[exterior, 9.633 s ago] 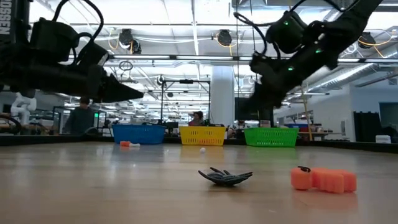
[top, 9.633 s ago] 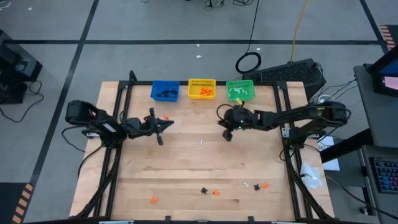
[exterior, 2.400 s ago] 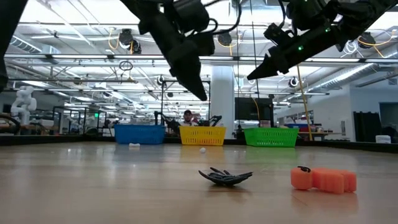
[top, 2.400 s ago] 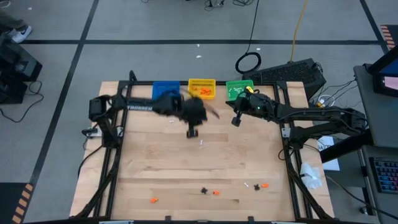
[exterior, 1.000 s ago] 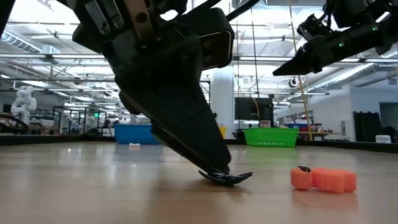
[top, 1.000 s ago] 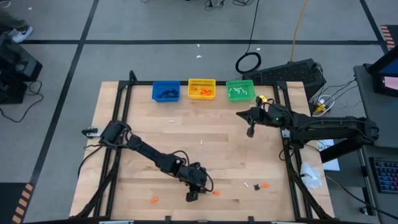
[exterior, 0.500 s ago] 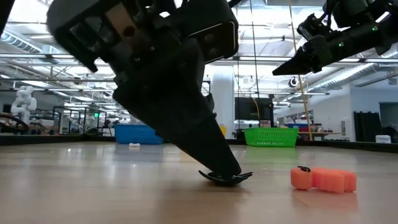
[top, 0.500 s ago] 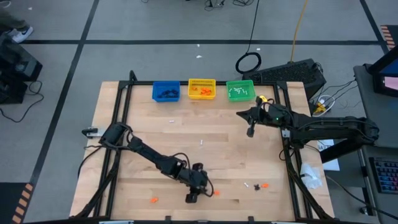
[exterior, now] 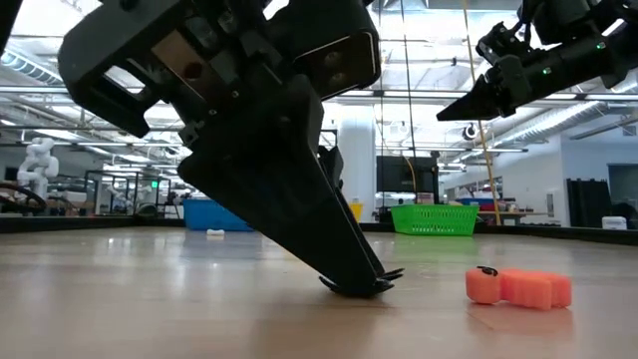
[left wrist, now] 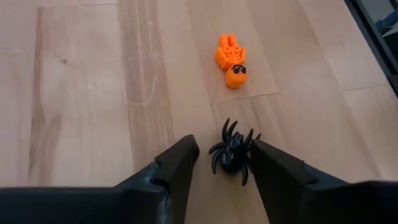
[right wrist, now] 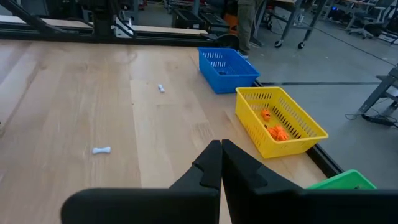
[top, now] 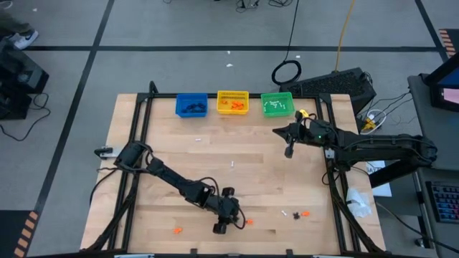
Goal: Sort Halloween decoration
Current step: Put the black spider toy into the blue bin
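Observation:
The Halloween decoration shows as tiny trinkets lying on the wooden table. A black spider (left wrist: 231,152) lies near the front edge, with an orange trinket (left wrist: 230,59) just beyond it. My left gripper (left wrist: 222,144) is open and slants down over the spider, one finger on each side of it. In the low view one finger hides most of the spider (exterior: 387,279). My right gripper (top: 288,152) hangs shut in the air at the table's right, touching nothing. My left gripper has its two fingers on either side of the black spider, slanting down from the table's left. The spider lies flat on the table. Its legs (left wrist: 254,138) reach up to one finger (left wrist: 273,165); whether they touch I cannot tell.
A blue bin (top: 191,105), a yellow bin (top: 232,102) and a green bin (top: 277,104) stand in a row at the far edge. More trinkets lie at the front left (top: 177,230), at the front right (top: 295,215) and mid-table (top: 233,165).
My left gripper has moved across and down to the black spider, and in the low view its finger now covers more of the spider. The spider has stayed where it was.

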Controlling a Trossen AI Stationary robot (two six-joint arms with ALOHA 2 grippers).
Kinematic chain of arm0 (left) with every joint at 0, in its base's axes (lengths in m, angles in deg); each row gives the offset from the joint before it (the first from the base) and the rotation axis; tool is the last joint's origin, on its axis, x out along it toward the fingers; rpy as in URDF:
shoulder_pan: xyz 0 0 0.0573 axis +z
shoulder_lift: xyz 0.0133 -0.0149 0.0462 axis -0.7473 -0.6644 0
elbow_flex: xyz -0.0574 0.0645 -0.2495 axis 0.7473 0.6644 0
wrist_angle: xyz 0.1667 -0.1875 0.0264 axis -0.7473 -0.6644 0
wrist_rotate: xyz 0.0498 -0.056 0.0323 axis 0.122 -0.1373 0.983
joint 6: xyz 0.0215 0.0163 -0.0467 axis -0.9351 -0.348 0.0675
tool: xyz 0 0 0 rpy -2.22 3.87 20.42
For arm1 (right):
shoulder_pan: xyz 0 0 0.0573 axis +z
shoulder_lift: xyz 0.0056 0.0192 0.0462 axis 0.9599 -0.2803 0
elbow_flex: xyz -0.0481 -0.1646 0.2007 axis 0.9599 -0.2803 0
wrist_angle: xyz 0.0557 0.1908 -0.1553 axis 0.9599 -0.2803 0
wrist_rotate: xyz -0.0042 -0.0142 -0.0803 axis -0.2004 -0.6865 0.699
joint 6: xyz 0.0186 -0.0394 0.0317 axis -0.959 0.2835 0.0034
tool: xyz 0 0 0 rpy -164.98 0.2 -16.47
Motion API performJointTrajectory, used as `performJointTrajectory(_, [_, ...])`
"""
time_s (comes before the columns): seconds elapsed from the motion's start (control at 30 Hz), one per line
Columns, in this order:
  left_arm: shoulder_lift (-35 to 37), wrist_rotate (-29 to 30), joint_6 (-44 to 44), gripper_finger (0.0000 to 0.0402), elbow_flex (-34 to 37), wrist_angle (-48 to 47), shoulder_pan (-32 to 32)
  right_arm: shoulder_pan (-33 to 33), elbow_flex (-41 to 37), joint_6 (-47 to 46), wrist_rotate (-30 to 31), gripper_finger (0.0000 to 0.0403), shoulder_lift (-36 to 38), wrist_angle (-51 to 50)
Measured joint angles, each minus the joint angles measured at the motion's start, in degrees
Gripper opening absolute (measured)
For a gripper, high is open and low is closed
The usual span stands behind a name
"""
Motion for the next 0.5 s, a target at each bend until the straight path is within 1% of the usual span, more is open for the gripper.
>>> performJointTrajectory(0.1, [-0.02, 0.37, -0.21, 0.0139, 0.0, -0.12, 0.33, 0.0, 0.02, -0.04, 0.0, 0.0, 0.0, -0.02])
performJointTrajectory(0.2, [-0.02, 0.29, -1.49, 0.0099, 0.0, -0.33, 1.06, 0.0, 0.02, -0.06, 0.0, 0.0, 0.0, -0.02])
performJointTrajectory(0.4, [0.26, -4.0, -3.15, 0.0016, 0.02, -0.83, 3.42, 0.02, 0.04, -0.22, 0.0, 0.0, 0.0, -0.08])
performJointTrajectory(0.5, [1.69, -3.86, -4.15, 0.001, 0.15, -2.44, 4.56, 0.01, 0.04, -0.22, 0.0, 0.0, 0.0, -0.08])
